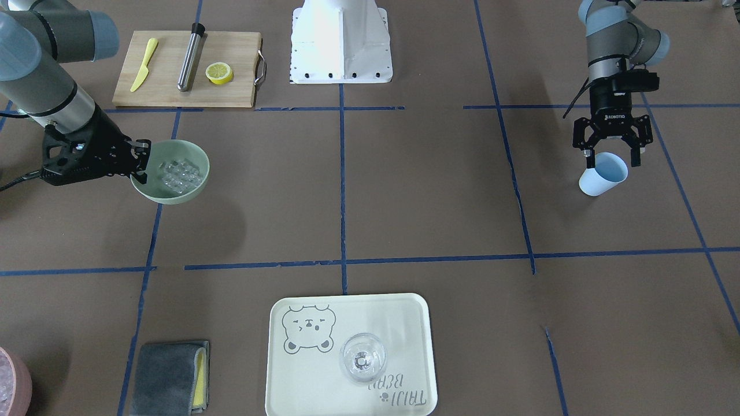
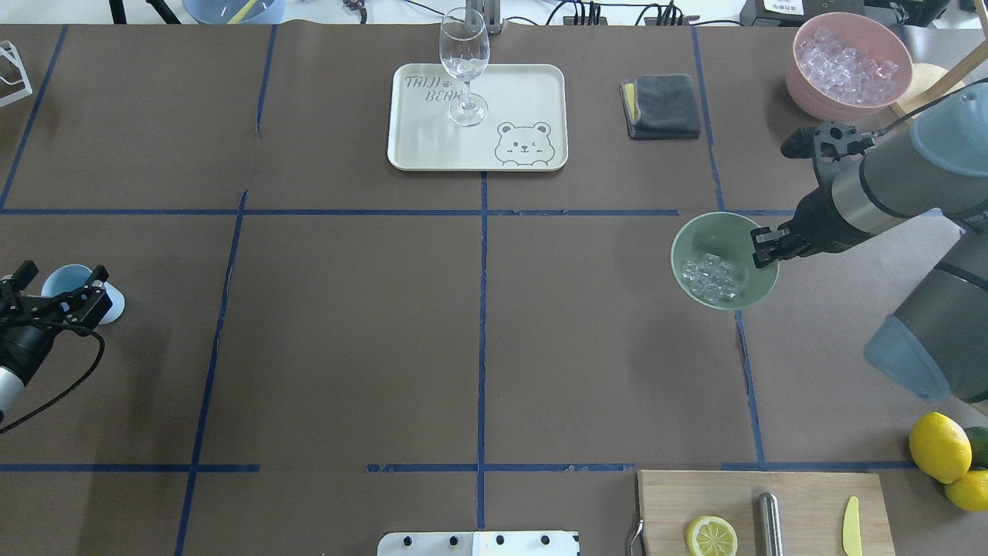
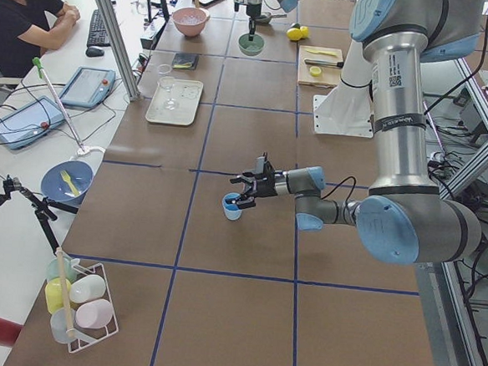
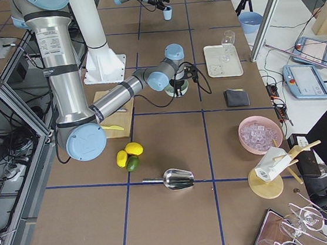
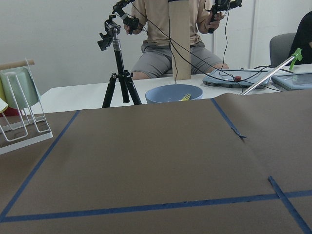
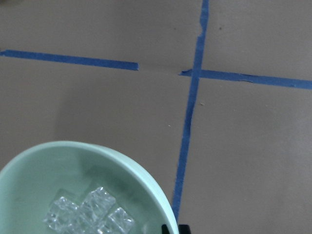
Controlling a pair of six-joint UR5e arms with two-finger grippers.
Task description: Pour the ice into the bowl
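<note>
The pale mint-green bowl (image 1: 193, 151) holds a small heap of clear ice (image 1: 179, 174) on my right side of the table. My right gripper (image 1: 140, 157) is shut on the bowl's rim; it also shows in the overhead view (image 2: 764, 249), with the bowl (image 2: 695, 232) and ice (image 2: 712, 279). The right wrist view shows the bowl (image 6: 58, 165) and ice (image 6: 90, 212) from just above. My left gripper (image 1: 611, 155) is open, its fingers either side of an upright light blue cup (image 1: 601, 179) without touching it.
A pink container of ice (image 2: 849, 62) and a grey cloth (image 2: 662, 106) lie beyond the bowl. A tray (image 2: 540, 85) carries a wine glass (image 2: 465, 69). A cutting board (image 2: 803, 494) with lemon half, knife and metal rod, plus whole citrus (image 2: 938, 446), sit near my base.
</note>
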